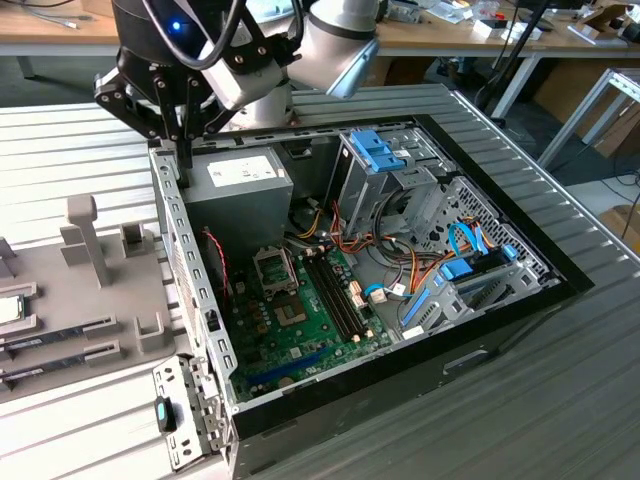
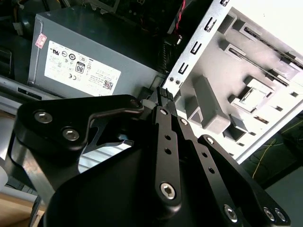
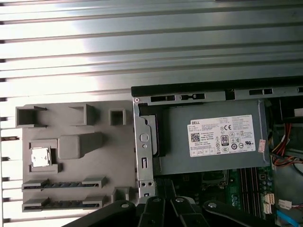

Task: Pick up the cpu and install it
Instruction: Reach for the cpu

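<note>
From my station I see the hand hanging over the rear corner of the open computer case. Its fingers are pressed together with nothing between them. The tips sit just above the perforated metal side wall, and I cannot tell whether they touch it.

Just beside the hand, inside the case, is the grey power supply with its white label facing up. Further from the hand on that same side lies the green motherboard, with the silvery square socket frame just past the power supply.

On the other side of the wall from the hand, a grey holder tray rests on the ribbed metal bench. The cpu lies flat in a square pocket near the tray's outer edge, silvery top up. It is well apart from the hand, with the whole width of the tray between them. Two memory sticks lie in long slots of the tray near the cpu, also away from the hand.
</note>
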`<move>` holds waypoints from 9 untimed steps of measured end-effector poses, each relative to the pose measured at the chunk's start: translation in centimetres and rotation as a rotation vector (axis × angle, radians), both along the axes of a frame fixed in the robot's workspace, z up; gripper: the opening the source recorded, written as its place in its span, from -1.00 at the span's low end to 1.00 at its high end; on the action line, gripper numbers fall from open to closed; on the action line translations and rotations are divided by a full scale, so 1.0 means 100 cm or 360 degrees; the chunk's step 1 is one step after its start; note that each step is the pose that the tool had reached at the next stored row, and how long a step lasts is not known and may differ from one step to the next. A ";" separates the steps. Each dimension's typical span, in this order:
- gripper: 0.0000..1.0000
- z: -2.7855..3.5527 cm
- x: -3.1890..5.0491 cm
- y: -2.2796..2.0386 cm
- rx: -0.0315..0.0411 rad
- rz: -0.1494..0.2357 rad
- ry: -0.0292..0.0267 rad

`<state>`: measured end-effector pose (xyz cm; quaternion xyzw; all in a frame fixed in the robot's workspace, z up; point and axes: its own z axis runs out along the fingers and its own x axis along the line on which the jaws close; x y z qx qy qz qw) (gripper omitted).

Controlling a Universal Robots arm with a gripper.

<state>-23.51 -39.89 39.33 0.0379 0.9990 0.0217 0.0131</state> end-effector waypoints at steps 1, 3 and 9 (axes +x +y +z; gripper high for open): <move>-0.79 0.0000 -0.0009 0.0000 0.0000 0.0000 0.00000; -0.79 0.0000 -0.0023 0.0000 0.0000 0.0000 0.00000; -0.79 0.0000 -0.0059 0.0000 0.0000 0.0000 0.00000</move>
